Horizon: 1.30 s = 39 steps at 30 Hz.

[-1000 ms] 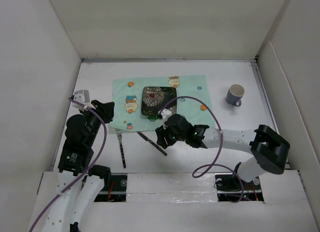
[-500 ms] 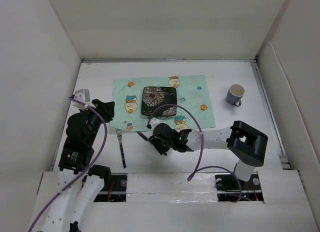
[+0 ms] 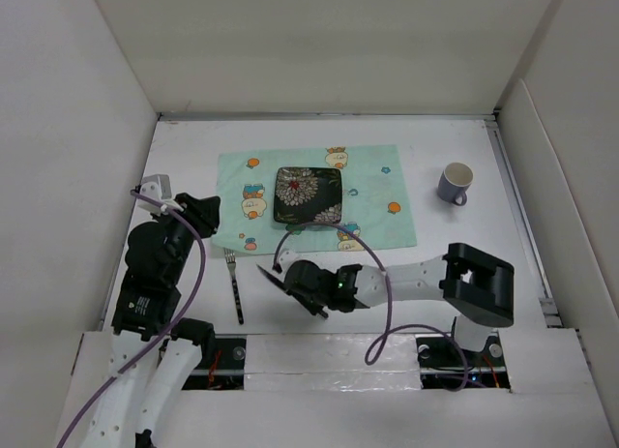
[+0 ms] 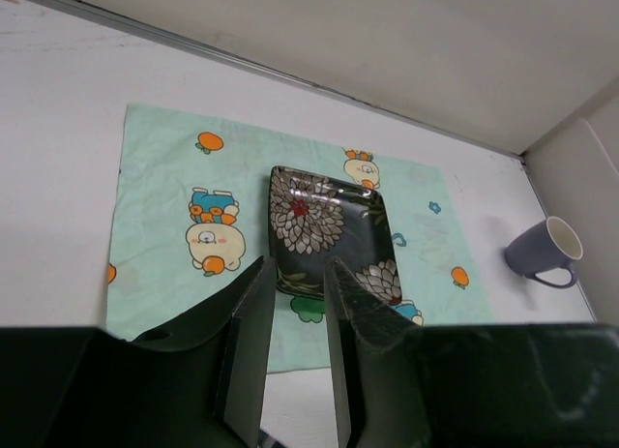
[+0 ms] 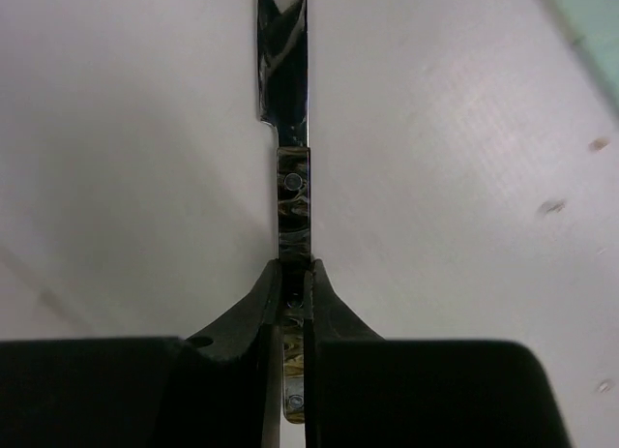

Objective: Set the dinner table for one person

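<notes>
The white dinner table (image 3: 464, 254) carries a mint-green cartoon placemat (image 3: 372, 182) with a dark floral square plate (image 3: 308, 194) on it. My right gripper (image 3: 302, 282) is shut on the handle of a knife (image 5: 290, 192), whose blade (image 3: 268, 276) sticks out to the left, in front of the mat. A fork (image 3: 234, 288) lies on the table left of the knife. A grey-blue mug (image 3: 454, 184) stands to the right of the mat. My left gripper (image 4: 295, 274) is open and empty, held above the mat's near left corner.
White panels wall the table on the left, back and right. The plate (image 4: 329, 230), the mat (image 4: 160, 216) and the mug (image 4: 546, 254) also show in the left wrist view. My right arm's purple cable (image 3: 382, 308) loops over the table's front.
My right gripper has moved toward the near edge, off the mat's front edge, and is now closed on the knife. The knife has shifted slightly toward the near edge. My left arm has stayed still.
</notes>
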Each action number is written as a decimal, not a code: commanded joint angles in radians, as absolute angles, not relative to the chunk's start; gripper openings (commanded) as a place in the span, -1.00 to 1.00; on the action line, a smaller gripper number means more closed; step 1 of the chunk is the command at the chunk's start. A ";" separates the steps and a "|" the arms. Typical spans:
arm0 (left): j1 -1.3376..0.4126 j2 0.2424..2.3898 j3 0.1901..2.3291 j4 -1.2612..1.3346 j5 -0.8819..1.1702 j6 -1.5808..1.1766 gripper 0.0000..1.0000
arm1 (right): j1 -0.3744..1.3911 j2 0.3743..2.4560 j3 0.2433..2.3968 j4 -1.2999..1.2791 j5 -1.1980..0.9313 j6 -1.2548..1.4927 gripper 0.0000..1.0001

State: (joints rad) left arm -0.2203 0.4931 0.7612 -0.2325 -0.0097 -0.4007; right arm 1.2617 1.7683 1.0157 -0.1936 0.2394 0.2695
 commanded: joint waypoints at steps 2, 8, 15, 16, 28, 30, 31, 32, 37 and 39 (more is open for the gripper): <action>-0.213 0.471 0.759 -0.199 -0.034 -0.396 -0.51 | 1.327 1.614 0.985 -0.336 0.203 0.299 -1.00; -0.213 0.442 0.758 -0.202 -0.064 -0.402 -0.48 | 1.188 1.410 1.025 -0.282 0.247 0.295 -1.00; -0.213 0.446 0.756 -0.204 -0.057 -0.400 -0.44 | 0.841 1.459 1.100 -0.186 0.334 0.389 -1.00; -0.213 0.451 0.758 -0.210 -0.049 -0.400 -0.43 | 0.759 1.485 1.115 -0.183 0.333 0.400 -1.00; -0.213 0.453 0.759 -0.215 -0.046 -0.399 -0.42 | 0.503 1.836 1.252 -0.183 0.229 0.456 -1.00; -0.213 0.454 0.758 -0.215 -0.035 -0.399 -0.41 | 0.503 1.853 1.247 -0.180 0.227 0.466 -1.00; -0.213 0.454 0.759 -0.209 -0.037 -0.399 -0.41 | 0.503 1.856 1.229 -0.172 0.224 0.471 -1.00; -0.213 0.459 0.759 -0.209 -0.040 -0.397 -0.41 | 0.503 1.856 1.220 -0.154 0.218 0.477 -1.00; -0.213 0.468 0.759 -0.206 -0.028 -0.397 -0.40 | 0.494 1.871 1.206 -0.158 0.215 0.511 -1.00; -0.213 0.480 0.761 -0.213 -0.041 -0.397 -0.38 | 0.494 1.865 1.174 -0.140 0.203 0.532 -0.85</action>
